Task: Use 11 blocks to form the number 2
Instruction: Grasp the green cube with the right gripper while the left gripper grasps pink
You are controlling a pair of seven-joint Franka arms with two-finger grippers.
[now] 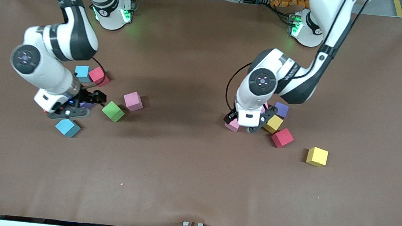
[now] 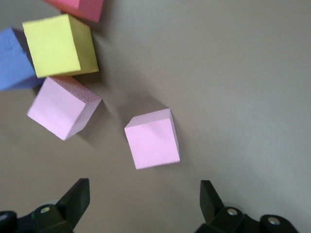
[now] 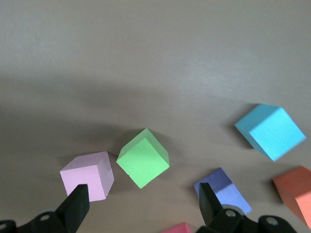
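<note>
The blocks lie loose in two groups, and no number 2 is in view. Toward the right arm's end are a green block [image 1: 113,111] [image 3: 143,158], a pink one [image 1: 133,101] [image 3: 87,175], two light blue ones [image 1: 67,127] [image 1: 81,72], a red one [image 1: 97,75] and a purple one [image 3: 223,190]. My right gripper [image 1: 93,99] [image 3: 141,204] hangs open and empty just short of the green block. Toward the left arm's end, my left gripper [image 1: 236,120] [image 2: 144,204] is open and empty, high over the table beside a lone pink block [image 1: 233,125] [image 2: 152,139].
Beside the left gripper sit a second pink block [image 2: 63,107], a yellow [image 1: 273,123] [image 2: 59,45], a purple [image 1: 281,109] and a red block [image 1: 282,137]. Another yellow block [image 1: 317,156] lies apart, nearer the front camera. An orange block [image 3: 295,191] lies by the right gripper.
</note>
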